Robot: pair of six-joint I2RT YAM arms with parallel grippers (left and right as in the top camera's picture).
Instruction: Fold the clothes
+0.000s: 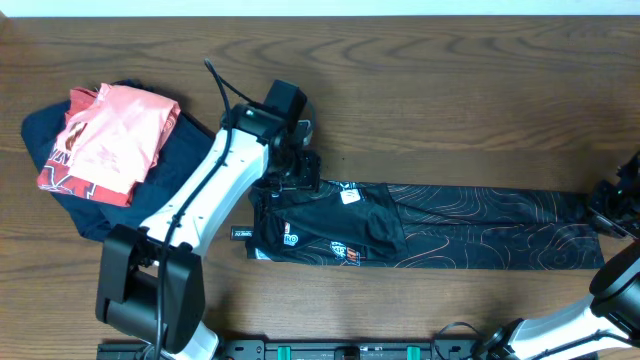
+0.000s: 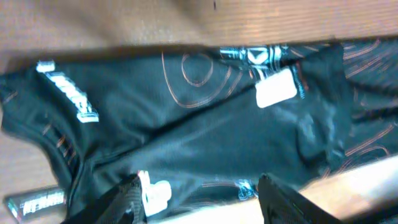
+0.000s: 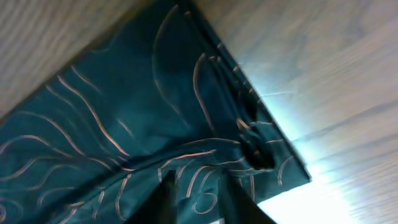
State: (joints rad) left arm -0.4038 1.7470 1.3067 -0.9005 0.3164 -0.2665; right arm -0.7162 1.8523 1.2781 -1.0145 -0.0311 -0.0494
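The clothes [image 1: 450,225] are a black thin garment with fine red and white wavy lines, stretched out long across the table. Its left end is folded over, with white logos and a white tag [image 2: 276,89]. My left gripper [image 1: 298,172] hovers over that folded left end. In the left wrist view its fingers [image 2: 199,200] are spread wide and hold nothing. My right gripper [image 1: 603,208] is over the garment's right end. In the right wrist view its fingers [image 3: 205,198] stand a little apart over the fabric [image 3: 124,124] near its corner.
A salmon-pink shirt with red print [image 1: 110,135] lies on a navy-blue garment [image 1: 60,190] at the far left. Bare wood table [image 1: 450,100] lies behind the garment. More bare wood lies just below the garment.
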